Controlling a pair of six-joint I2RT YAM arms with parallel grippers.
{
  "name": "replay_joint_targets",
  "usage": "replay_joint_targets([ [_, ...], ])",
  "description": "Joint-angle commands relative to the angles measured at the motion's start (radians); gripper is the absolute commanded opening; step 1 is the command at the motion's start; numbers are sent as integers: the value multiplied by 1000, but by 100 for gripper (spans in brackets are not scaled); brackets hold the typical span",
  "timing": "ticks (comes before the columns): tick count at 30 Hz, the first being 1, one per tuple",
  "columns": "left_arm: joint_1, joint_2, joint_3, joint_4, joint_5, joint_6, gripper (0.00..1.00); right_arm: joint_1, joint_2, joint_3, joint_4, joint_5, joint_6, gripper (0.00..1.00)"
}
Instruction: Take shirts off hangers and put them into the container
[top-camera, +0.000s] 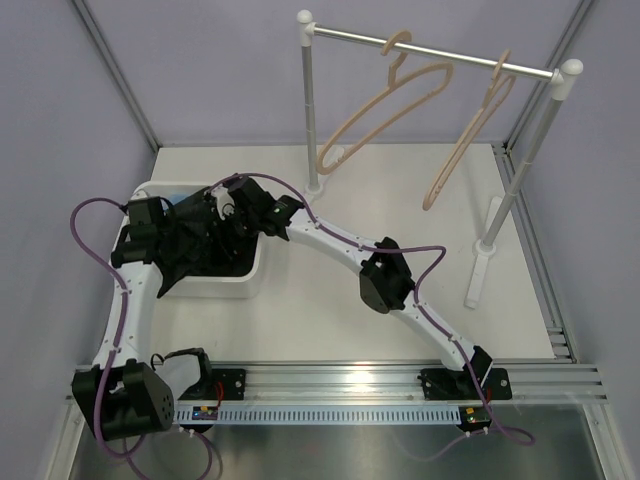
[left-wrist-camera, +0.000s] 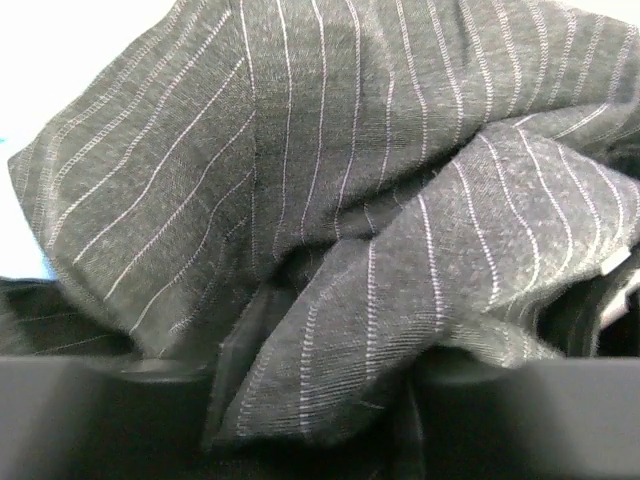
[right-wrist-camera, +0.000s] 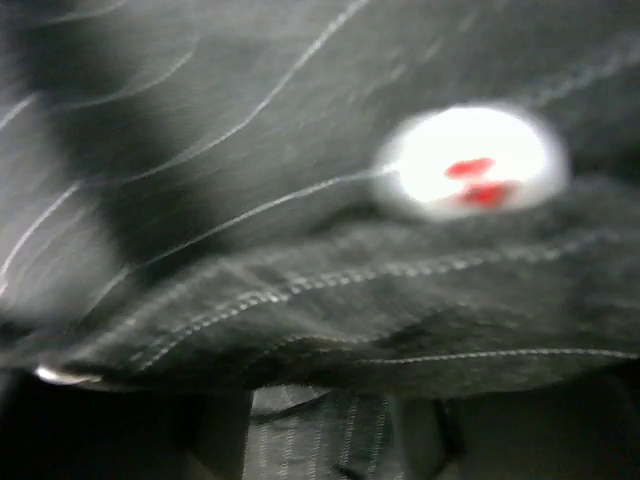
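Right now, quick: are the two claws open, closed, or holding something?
Left gripper: cannot be told; the black shirt fills its view and hides the jaws.
Right gripper: cannot be told; its view is blurred, with the same shirt close against it.

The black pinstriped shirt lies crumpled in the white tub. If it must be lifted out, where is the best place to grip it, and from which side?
Probably best: pinch the raised fold of the black shirt, coming straight down from above. That ridge stands up from the heap, so fingers can close across it, and the walls of the container block a sideways approach.
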Motion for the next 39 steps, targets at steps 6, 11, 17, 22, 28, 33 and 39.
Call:
replay_joint_targets([
  [6,5,185,68,23,-7,42,0,16,-262,47,-148,154,-30,92],
  [11,5,285,108,11,-40,45,0,38,-435,15,-197,273,-33,97],
  [17,4,453,140,-2,-63,52,0,87,-658,-37,-231,379,-31,99],
  [22,2,523,142,-16,-115,74,0,138,-835,-130,-220,427,-34,99],
  [28,2,471,137,-8,-135,68,21,173,-1024,-324,-180,484,-19,99],
  [33,-1,308,192,-74,-149,53,93,173,-1147,-509,-182,591,-8,99],
  [39,-33,70,339,-201,-178,34,99,174,-1251,-681,-191,726,4,99],
])
